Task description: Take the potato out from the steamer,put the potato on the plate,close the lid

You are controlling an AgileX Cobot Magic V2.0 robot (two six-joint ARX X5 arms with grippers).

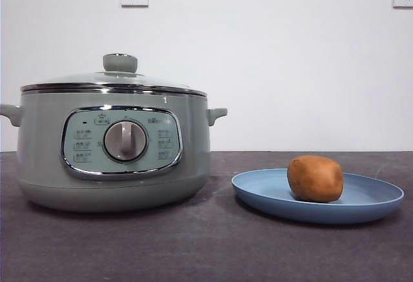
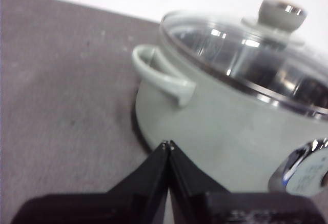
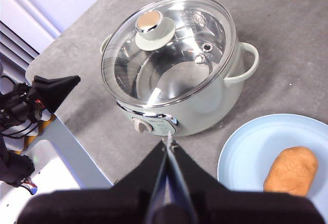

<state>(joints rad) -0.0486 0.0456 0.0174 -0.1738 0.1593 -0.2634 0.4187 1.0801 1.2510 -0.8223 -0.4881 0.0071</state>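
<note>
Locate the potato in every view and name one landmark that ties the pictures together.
Front view: the potato lies on the blue plate, right of the steamer.
Left wrist view: not in it; only the steamer and its lid show past the left hand.
Right wrist view: at the lower right edge, on the plate.
Shared landmark: the lid's green knob, seen in all three.

Front camera low at worktop height, level and near, left wrist camera close beside the sage-green round electric steamer (image 2: 215, 116), right wrist camera high above, all sharing it.
</note>
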